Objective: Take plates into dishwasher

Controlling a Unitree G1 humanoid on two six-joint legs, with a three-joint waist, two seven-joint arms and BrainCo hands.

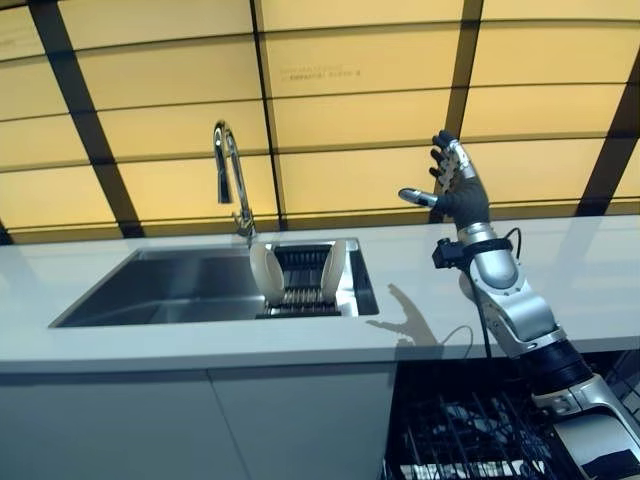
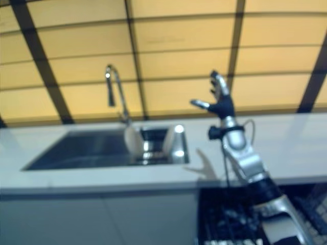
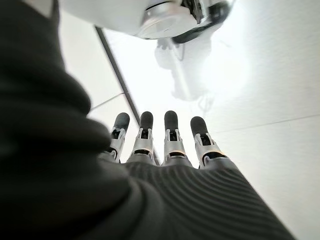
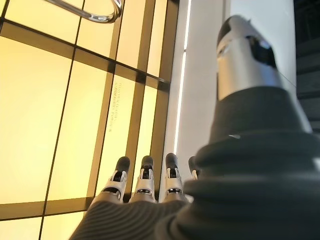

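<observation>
Nothing loaded yet, by the look of it. Two plates [image 1: 268, 274] standing upright in the rack [image 1: 303, 282] inside the sink [image 1: 150, 290], untouched. Right hand [image 1: 455, 185] raised above the desk [image 1: 560, 270], fingers spread, holding nothing, well apart from the plates. Left hand [image 3: 165, 145] seen only in its wrist view, fingers straight, empty. Dishwasher basket [image 1: 470, 440] open below the desk. All grasping and carrying left to do.

**Silver arm, dark-covered hands**

The right arm [image 1: 520, 320], at lower right of the eye views, is silver-grey with black joint bands. The right hand [image 1: 458, 190] wears a dark ribbed cover; fingers are silver, dark-tipped. The left hand [image 3: 165, 150] looks alike.
</observation>
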